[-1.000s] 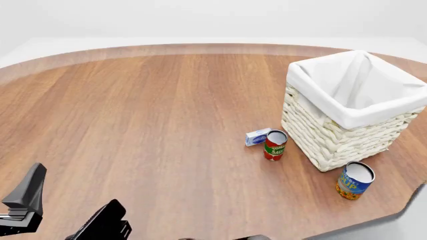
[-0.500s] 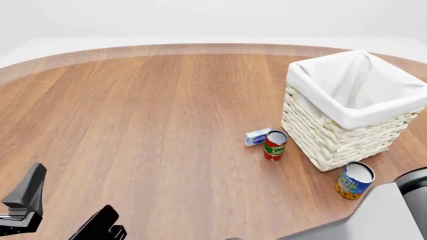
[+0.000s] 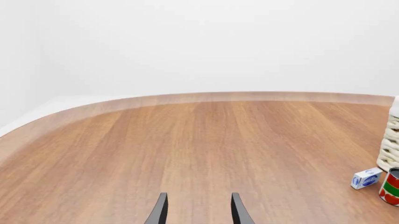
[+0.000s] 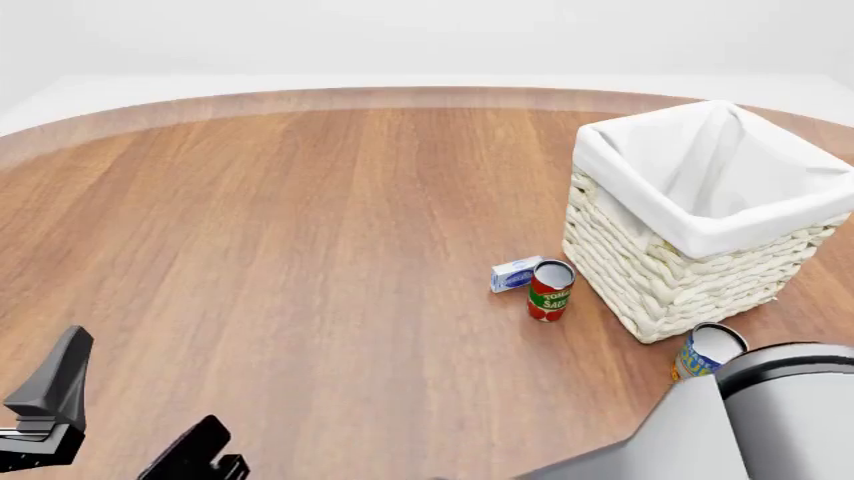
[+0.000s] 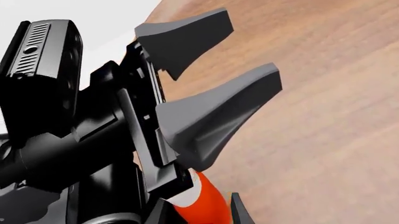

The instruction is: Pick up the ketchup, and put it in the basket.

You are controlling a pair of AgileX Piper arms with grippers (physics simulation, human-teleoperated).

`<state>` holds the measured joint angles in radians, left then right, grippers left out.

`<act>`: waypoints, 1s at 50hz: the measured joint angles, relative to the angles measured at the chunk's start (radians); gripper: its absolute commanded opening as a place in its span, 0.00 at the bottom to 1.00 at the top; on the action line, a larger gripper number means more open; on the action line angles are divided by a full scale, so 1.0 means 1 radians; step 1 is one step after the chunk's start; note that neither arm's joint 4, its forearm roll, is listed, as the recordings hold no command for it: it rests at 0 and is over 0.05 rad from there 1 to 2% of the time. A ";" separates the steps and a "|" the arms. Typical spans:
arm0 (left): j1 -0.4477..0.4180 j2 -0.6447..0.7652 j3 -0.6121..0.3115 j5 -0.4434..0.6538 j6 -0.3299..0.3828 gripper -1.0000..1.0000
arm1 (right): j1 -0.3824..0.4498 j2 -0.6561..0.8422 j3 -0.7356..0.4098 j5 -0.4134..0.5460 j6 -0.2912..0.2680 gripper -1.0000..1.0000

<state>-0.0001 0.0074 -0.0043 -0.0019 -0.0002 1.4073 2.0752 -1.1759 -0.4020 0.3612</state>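
Observation:
The ketchup (image 5: 209,203) shows only in the right wrist view, as an orange-red body with a white part, low between my right gripper's (image 5: 198,215) two dark fingertips. The right gripper's jaws stand apart. I cannot tell if they touch the bottle. My left gripper (image 5: 249,46) fills that view just beyond the bottle, open and empty. It is also at the front view's lower left (image 4: 127,420) and in its own wrist view (image 3: 198,212). The cream wicker basket (image 4: 667,270) with a white liner stands at the right. The ketchup is out of sight in the front view.
A red-and-green tomato sauce can (image 4: 549,290) and a small blue-and-white box (image 4: 514,273) stand just left of the basket. A blue-and-yellow can (image 4: 697,355) stands in front of it, half hidden by my right arm (image 4: 781,410). Can (image 3: 391,187) and box (image 3: 366,178) also show in the left wrist view.
My right arm has swung into the front view from the lower right and now covers part of the blue-and-yellow can. The right gripper has sunk slightly.

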 measured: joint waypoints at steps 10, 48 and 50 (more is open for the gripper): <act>0.000 0.000 0.000 0.000 0.000 1.00 | -0.002 0.007 -0.017 0.006 -0.007 0.00; 0.000 0.000 0.000 0.000 0.000 1.00 | -0.066 -0.060 0.053 -0.020 -0.022 0.00; 0.000 0.000 0.000 0.000 0.000 1.00 | -0.074 -0.063 0.057 -0.023 -0.021 0.00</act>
<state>-0.0001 0.0075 -0.0043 -0.0019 -0.0001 1.3337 2.0126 -1.1186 -0.4249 0.3405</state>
